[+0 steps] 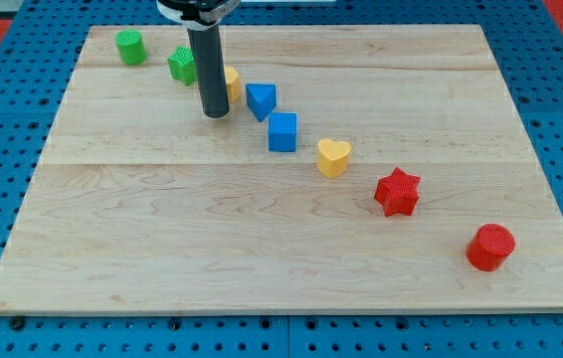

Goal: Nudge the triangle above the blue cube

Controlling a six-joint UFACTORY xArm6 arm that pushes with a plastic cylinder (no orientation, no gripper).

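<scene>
A blue triangle [261, 99] lies just above and to the left of a blue cube [282, 131], near the board's upper middle. My tip [215, 114] rests on the board to the left of the triangle, a short gap away. The rod hides part of a yellow block [232, 84], whose shape I cannot make out, just left of the triangle.
A green star-like block [182, 66] and a green cylinder [130, 46] sit at the upper left. A yellow heart [333, 157], a red star [398, 192] and a red cylinder [489, 247] run diagonally toward the lower right. The wooden board [162, 249] lies on a blue pegboard.
</scene>
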